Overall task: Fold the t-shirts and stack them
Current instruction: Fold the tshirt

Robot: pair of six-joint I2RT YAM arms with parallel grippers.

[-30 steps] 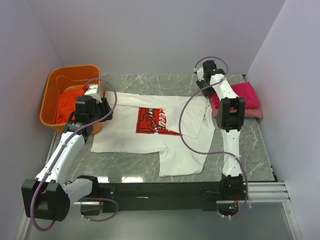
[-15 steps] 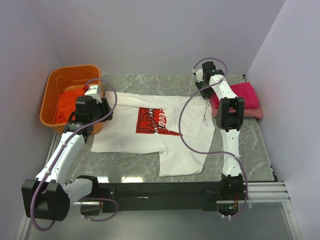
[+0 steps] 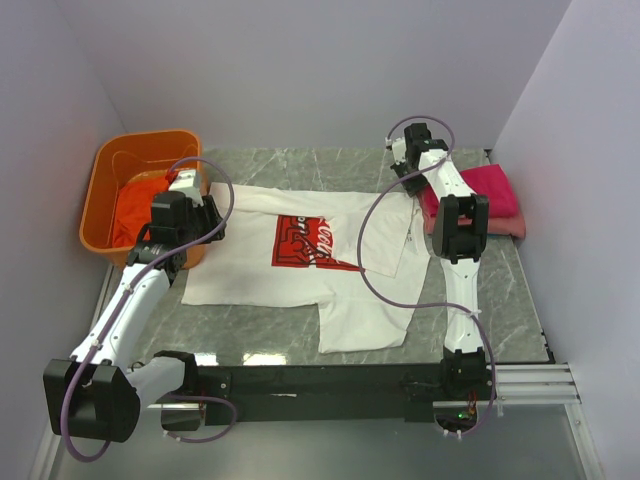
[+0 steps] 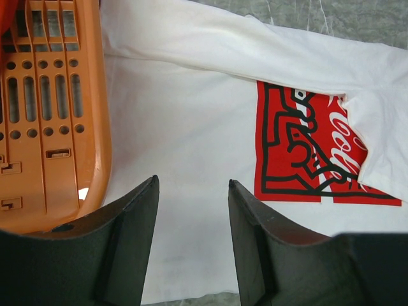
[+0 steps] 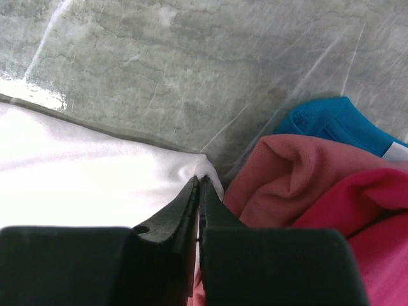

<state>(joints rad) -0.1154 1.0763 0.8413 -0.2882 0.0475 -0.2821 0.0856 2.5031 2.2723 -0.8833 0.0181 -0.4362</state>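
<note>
The white t-shirt (image 3: 260, 270) with a red print (image 3: 303, 243) lies spread on the table, its far side folded over. My left gripper (image 4: 191, 191) is open and hovers over the shirt's left part (image 4: 178, 127), beside the basket. My right gripper (image 5: 199, 182) is shut on the white shirt's far right corner (image 5: 205, 167), next to the stack. A stack of folded shirts sits at the right: magenta (image 3: 490, 190), pink (image 5: 280, 178) and blue (image 5: 338, 121). An orange-red shirt (image 3: 135, 205) lies in the basket.
The orange plastic basket (image 3: 110, 165) stands at the table's left edge, close to my left gripper; its slotted wall fills the left of the left wrist view (image 4: 51, 115). White walls close in the back and sides.
</note>
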